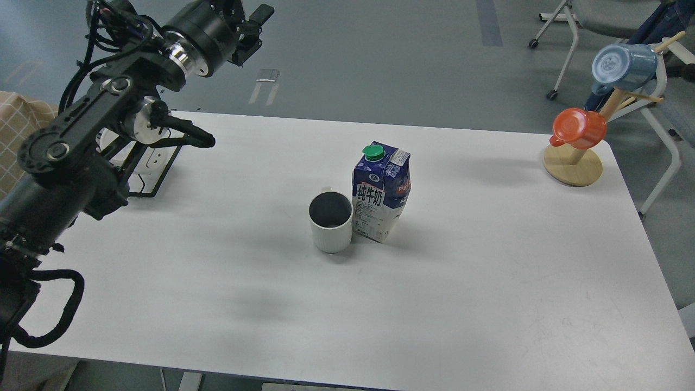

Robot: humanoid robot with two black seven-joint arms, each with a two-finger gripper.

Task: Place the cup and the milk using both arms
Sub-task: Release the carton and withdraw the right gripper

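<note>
A white cup (330,222) with a dark inside stands upright near the middle of the white table (461,282). A blue and white milk carton (381,194) with a green cap stands upright right beside it, touching or nearly touching its right side. My left arm comes in from the left, and its gripper (247,24) is high at the top left, far from both things and over the floor beyond the table. Its fingers are dark and partly cut off by the top edge. My right gripper is out of view.
A wooden mug tree (573,165) stands at the table's far right corner, holding an orange mug (579,128) and a blue mug (623,66). A black wire rack (155,176) sits at the table's left edge under my left arm. Chairs stand on the floor beyond the right side.
</note>
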